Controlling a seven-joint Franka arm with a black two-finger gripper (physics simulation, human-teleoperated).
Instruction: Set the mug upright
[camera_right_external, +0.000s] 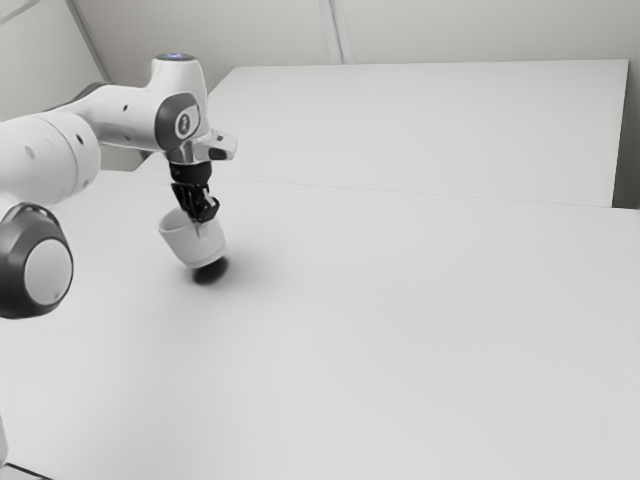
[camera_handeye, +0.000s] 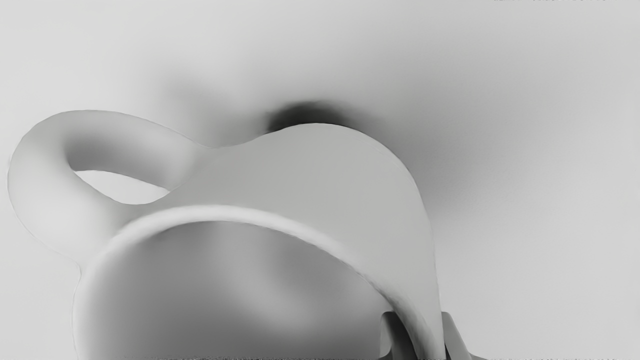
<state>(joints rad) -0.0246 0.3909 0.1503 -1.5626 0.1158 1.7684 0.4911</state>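
The black gripper (camera_right_external: 200, 212) points down at the rim of the white mug (camera_right_external: 196, 243) in the exterior view. The mug is tilted, its mouth facing up and toward the exterior view's left, its base low above a dark shadow. In the wrist view, the gripper (camera_handeye: 422, 335) has one finger inside the mug (camera_handeye: 320, 185) and the other outside, pinching the wall near the rim. The mug's handle (camera_handeye: 40, 185) sticks out on the side away from the fingers.
The mug is over a wide white table (camera_right_external: 400, 330). Behind it lies another pale surface (camera_right_external: 420, 125), with light walls beyond. The arm reaches in from the exterior view's left.
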